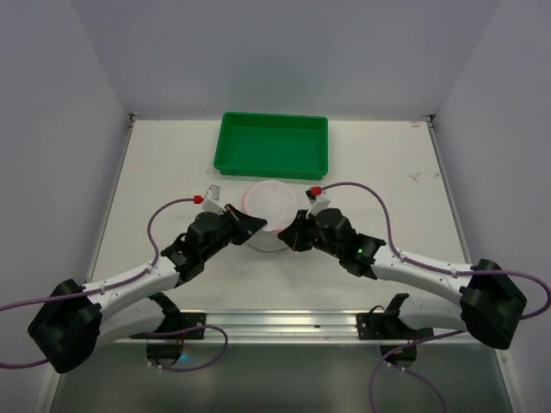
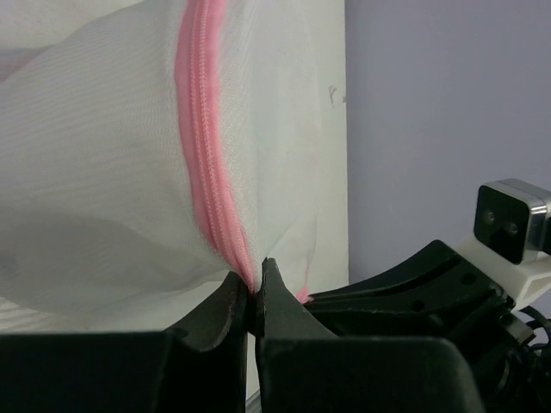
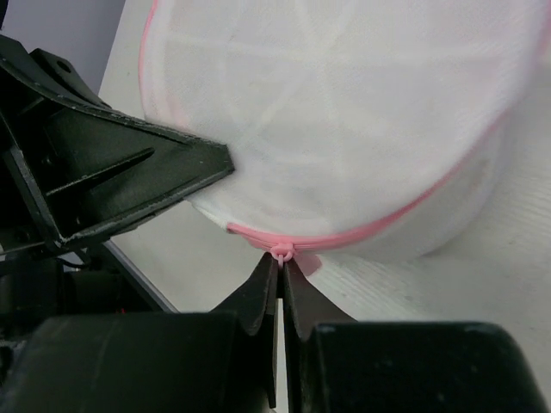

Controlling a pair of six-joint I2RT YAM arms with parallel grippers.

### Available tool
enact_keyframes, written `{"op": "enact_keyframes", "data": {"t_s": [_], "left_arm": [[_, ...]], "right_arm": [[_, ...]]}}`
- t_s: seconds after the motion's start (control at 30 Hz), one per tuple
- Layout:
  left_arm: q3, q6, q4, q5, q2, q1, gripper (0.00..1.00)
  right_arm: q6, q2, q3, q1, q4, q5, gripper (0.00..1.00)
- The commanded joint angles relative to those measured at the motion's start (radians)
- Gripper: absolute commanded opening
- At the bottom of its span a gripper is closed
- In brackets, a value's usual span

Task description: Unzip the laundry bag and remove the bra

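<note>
Closest to me, the two black arms reach in from the near edge and meet at the middle of the pale counter [image 1: 164, 172]. The left hand [image 2: 256, 288] is clenched on the pink zipper trim [image 2: 202, 172] at the near rim of the bag. The right hand [image 3: 281, 271], just beside it, is pinched shut on the small pink zipper pull [image 3: 281, 252].

Both tips touch the small round white mesh laundry bag [image 1: 274, 202], which sits just beyond them. Its near edge is held well up over the counter in their grip.

To my eye the unzipping is only starting, since the pink seam reads as closed all along what I can see. Done well, the left hand would hold the trim taut as an anchor. The right would then draw the pull away along the curve of the rim, following the arc and not tugging straight, so the soft mesh neither bunches nor slips free.

I can't make out the bra through the mesh.

Farther back, just behind the bag, lies a green rectangular plastic tray [image 1: 273, 144].
</note>
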Motion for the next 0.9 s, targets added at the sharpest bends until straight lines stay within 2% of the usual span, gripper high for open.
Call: {"op": "enact_keyframes", "data": {"t_s": [0.0,0.1,0.23,0.4,0.43,0.47,0.5,0.6,0.63,0.7,0.73,0.77,0.83,0.87], "left_arm": [[0.023,0.125,-0.115,-0.03,-0.056,0.022,0.0],[0.05,0.263,-0.164,0.041,-0.048,0.055,0.0],[0.136,0.5,-0.256,0.153,-0.014,0.082,0.0],[0.213,0.676,-0.322,0.411,0.087,0.212,0.0],[0.23,0.699,-0.335,0.431,0.107,0.228,0.0],[0.292,0.732,-0.415,0.433,0.153,0.245,0.0],[0.329,0.745,-0.455,0.39,0.174,0.246,0.03],[0.42,0.757,-0.47,0.397,0.233,0.245,0.23],[0.436,0.739,-0.453,0.407,0.243,0.246,0.38],[0.481,0.716,-0.459,0.414,0.267,0.246,0.55],[0.491,0.685,-0.474,0.413,0.27,0.246,0.77],[0.494,0.664,-0.48,0.402,0.261,0.248,0.87],[0.462,0.583,-0.493,0.376,0.238,0.248,1.0],[0.442,0.549,-0.496,0.337,0.202,0.248,1.0]], "right_arm": [[-0.072,-0.134,-0.083,-0.121,-0.05,-0.034,0.0],[-0.141,-0.213,-0.111,-0.192,-0.116,-0.064,0.0],[-0.249,-0.248,-0.09,-0.22,-0.217,-0.053,0.0],[-0.306,-0.225,-0.044,-0.227,-0.267,-0.064,0.0],[-0.321,-0.219,-0.038,-0.226,-0.265,-0.064,0.0],[-0.321,-0.213,-0.034,-0.226,-0.257,-0.117,0.0],[-0.313,-0.199,-0.033,-0.221,-0.222,-0.14,0.0],[-0.281,-0.144,-0.019,-0.186,-0.131,-0.206,0.0],[-0.263,-0.124,-0.008,-0.169,-0.118,-0.208,0.0],[-0.243,-0.078,0.031,-0.111,-0.078,-0.19,0.0],[-0.218,-0.034,0.044,-0.088,-0.061,-0.179,0.0],[-0.203,-0.01,0.056,-0.071,-0.043,-0.173,0.0],[-0.148,0.057,0.085,-0.033,0.006,-0.157,0.0],[-0.131,0.077,0.093,-0.025,0.026,-0.157,0.0]]}}
